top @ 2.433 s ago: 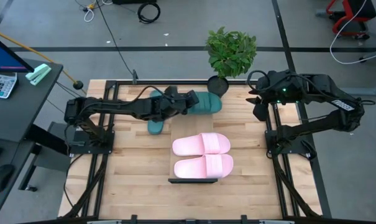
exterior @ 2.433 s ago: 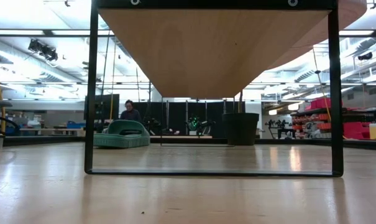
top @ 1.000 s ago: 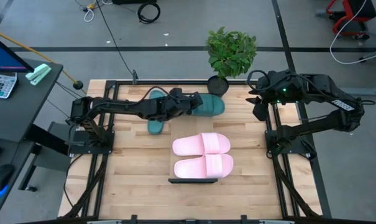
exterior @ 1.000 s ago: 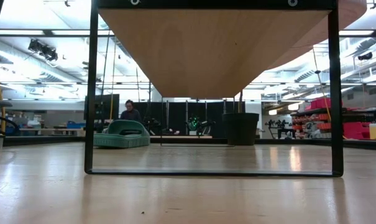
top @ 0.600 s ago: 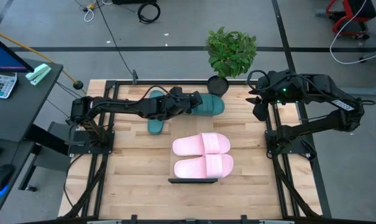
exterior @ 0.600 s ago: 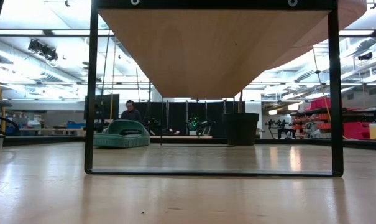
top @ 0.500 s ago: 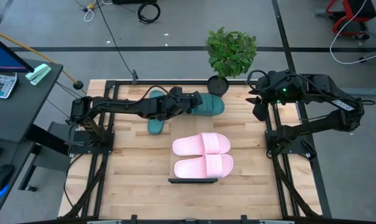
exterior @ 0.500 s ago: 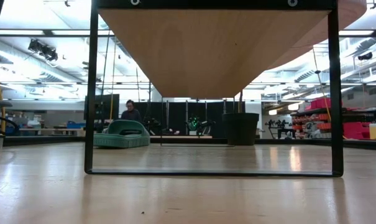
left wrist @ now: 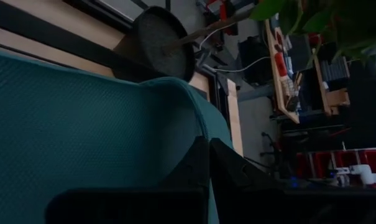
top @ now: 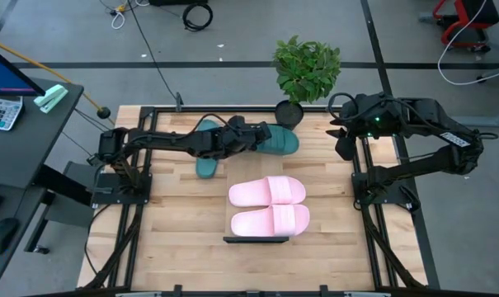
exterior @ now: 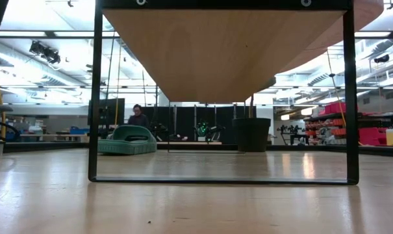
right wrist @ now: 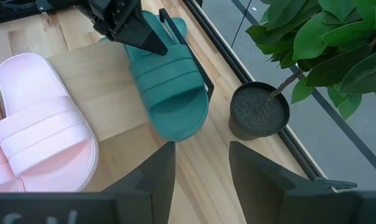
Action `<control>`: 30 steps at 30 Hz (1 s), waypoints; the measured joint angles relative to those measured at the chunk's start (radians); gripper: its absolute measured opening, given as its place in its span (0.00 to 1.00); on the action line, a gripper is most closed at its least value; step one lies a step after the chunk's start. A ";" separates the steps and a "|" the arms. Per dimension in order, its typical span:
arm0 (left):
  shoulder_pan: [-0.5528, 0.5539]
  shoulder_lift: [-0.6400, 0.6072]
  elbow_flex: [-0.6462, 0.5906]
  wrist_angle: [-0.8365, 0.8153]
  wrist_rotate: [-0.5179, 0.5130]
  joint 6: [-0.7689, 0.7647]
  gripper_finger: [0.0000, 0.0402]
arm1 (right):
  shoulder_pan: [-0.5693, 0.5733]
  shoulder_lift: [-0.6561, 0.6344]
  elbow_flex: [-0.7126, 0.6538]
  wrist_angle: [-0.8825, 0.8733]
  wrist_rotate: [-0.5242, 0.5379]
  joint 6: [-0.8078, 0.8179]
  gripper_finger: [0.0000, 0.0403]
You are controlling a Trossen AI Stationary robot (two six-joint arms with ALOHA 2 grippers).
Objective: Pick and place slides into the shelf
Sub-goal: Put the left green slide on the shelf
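High view: two pink slides (top: 270, 205) lie on the shelf (top: 256, 238); two teal slides (top: 278, 139) lie beyond. Left gripper (top: 251, 134) pinches one teal slide. Right wrist view: right gripper (right wrist: 198, 163) hovers, fingers apart, empty.

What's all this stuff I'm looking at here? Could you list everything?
Light pink slides: two, side by side on the shelf.
Dark teal slides: two; one in the left gripper, one on the table.
Light wood shelf board: one, table centre.
Green potted plant: one, far edge.
Plank table: one.
Person: one, far behind.
Left gripper: shut on a teal slide.
Right gripper: open, waiting near the plant.
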 joint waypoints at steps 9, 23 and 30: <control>0.004 0.000 0.000 0.003 -0.007 0.004 0.03 | 0.000 0.000 0.000 0.000 0.000 0.000 0.39; 0.004 0.001 0.000 0.068 -0.013 0.014 0.16 | 0.000 0.000 0.000 -0.007 -0.001 0.015 0.39; 0.004 0.001 0.000 0.097 -0.023 0.020 0.25 | 0.000 0.000 0.000 -0.007 -0.001 0.023 0.39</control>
